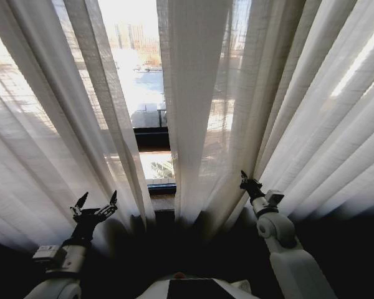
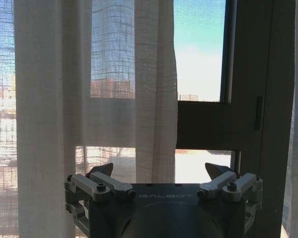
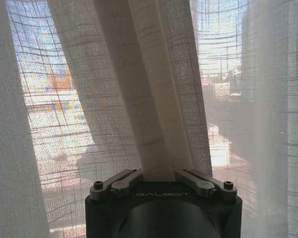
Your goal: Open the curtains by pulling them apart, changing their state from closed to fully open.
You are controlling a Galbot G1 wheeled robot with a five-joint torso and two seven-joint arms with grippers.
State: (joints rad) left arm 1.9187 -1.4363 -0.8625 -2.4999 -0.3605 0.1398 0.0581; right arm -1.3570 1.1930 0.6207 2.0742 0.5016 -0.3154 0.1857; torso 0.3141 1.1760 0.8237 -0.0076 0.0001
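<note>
The curtains (image 1: 193, 93) hang across the window (image 1: 146, 93), parted by a narrow gap at its middle. Left of that gap, the left gripper (image 1: 97, 207) hovers spread wide, holding nothing. Right of it, the right gripper (image 1: 246, 182) is clenched on a fold of curtain.

Two curtains (image 1: 62, 124) are being shown in the head view, one panel on each side of a single narrow gap, through which one window (image 1: 143, 81) is being seen. Two grippers are being counted: the left gripper (image 1: 96, 202) and the right gripper (image 1: 248, 182), each carrying two fingers.
</note>
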